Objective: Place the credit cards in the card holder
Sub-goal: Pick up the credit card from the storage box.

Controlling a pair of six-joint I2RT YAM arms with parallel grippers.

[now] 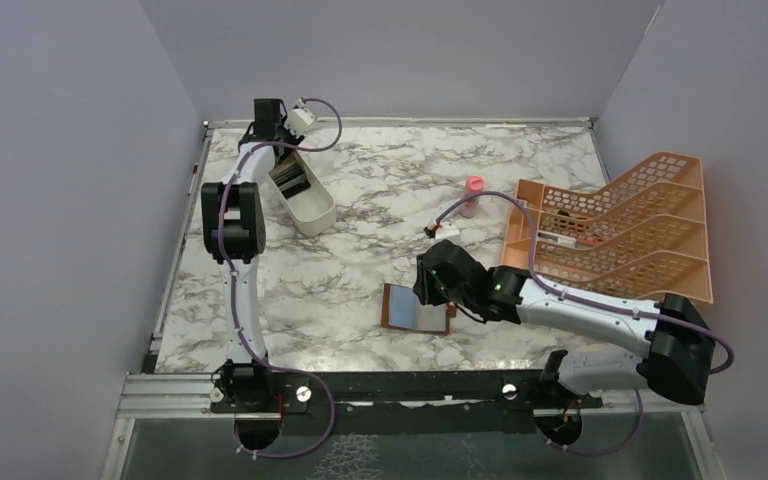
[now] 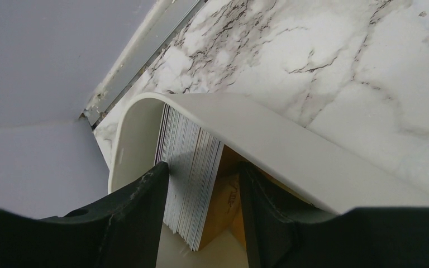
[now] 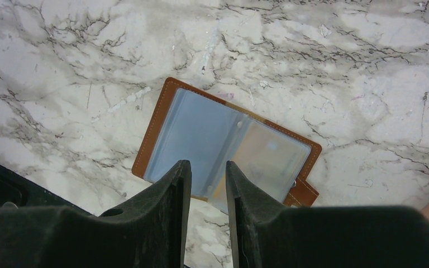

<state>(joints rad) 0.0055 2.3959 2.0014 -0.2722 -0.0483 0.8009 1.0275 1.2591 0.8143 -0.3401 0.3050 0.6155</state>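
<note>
I see the card holder (image 3: 223, 139) open flat, near right on the worktop (image 1: 380, 220): brown rim, blue-grey sleeves. Right gripper (image 3: 208, 167) jaws narrow over it; they don't grip it. Left gripper (image 2: 204, 173) jaws wide astride upright credit cards (image 2: 190, 167), far-left tray (image 2: 290, 151).

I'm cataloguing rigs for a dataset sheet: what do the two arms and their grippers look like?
Both the left arm and right arm have white tubular links joined by black joint housings, with a purple cable looping along each. The left gripper and right gripper are matte black, with two blunt, tapering fingers; no markings show.
</note>
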